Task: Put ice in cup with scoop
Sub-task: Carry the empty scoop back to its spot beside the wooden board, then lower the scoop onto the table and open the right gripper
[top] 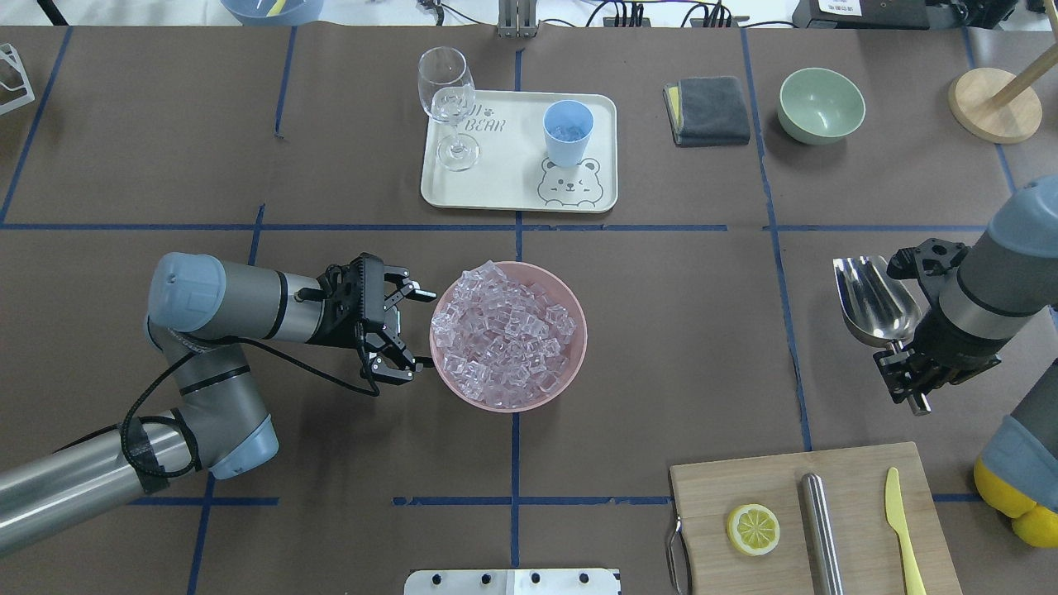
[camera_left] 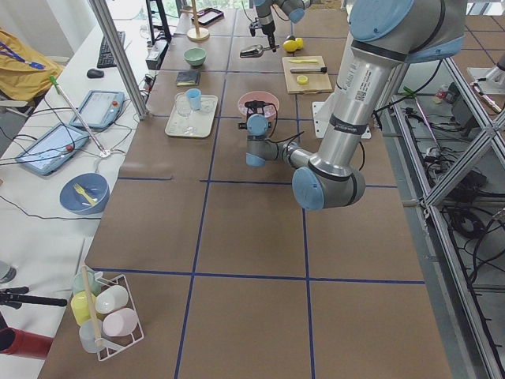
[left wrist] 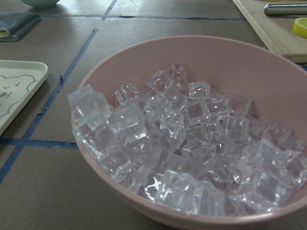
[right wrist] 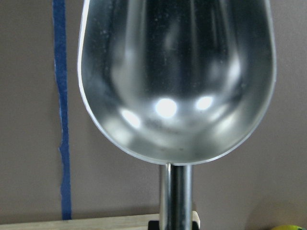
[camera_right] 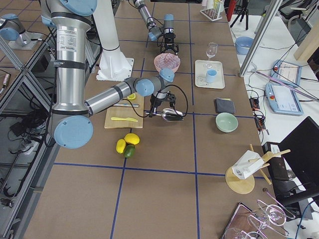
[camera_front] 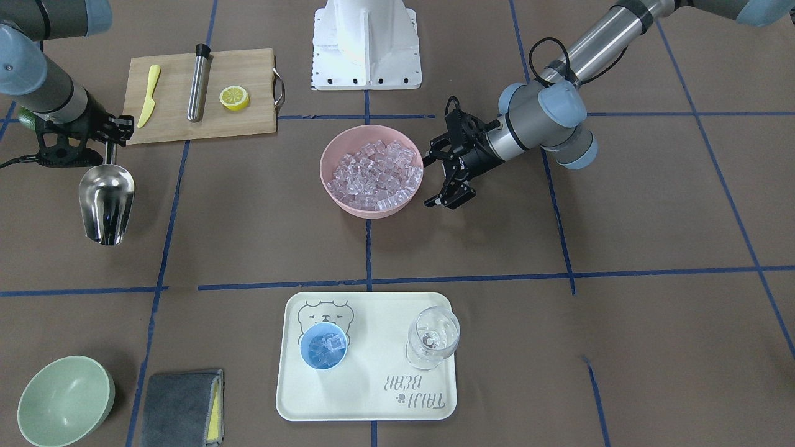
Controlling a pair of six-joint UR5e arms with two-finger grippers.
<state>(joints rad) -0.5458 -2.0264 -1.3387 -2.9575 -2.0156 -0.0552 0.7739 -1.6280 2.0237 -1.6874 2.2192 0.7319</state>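
Clamping the thin handle of the scoop (top: 876, 302), the right claw (top: 901, 364) was closed on it at the robot's right side of the table. The trough was empty (the right wrist view showed bare metal). Its long axis ran from handle, nearest the robot, to mouth, pointing away from the robot.

The ice (top: 504, 335) lay heaped in a pink bowl (top: 576, 310) at the table centre, well apart from the scoop and off to its left, so square to that axis. The likely next move is to set the scoop down on the table and let go of it.

The left claw (top: 413, 335) stood with its jaws apart and empty, just beside the bowl's left rim; contact could not be told. It was much the nearer to the ice.

The cup (top: 568, 132) stood on a tray (top: 496, 178) beyond the bowl, some cubes already inside.
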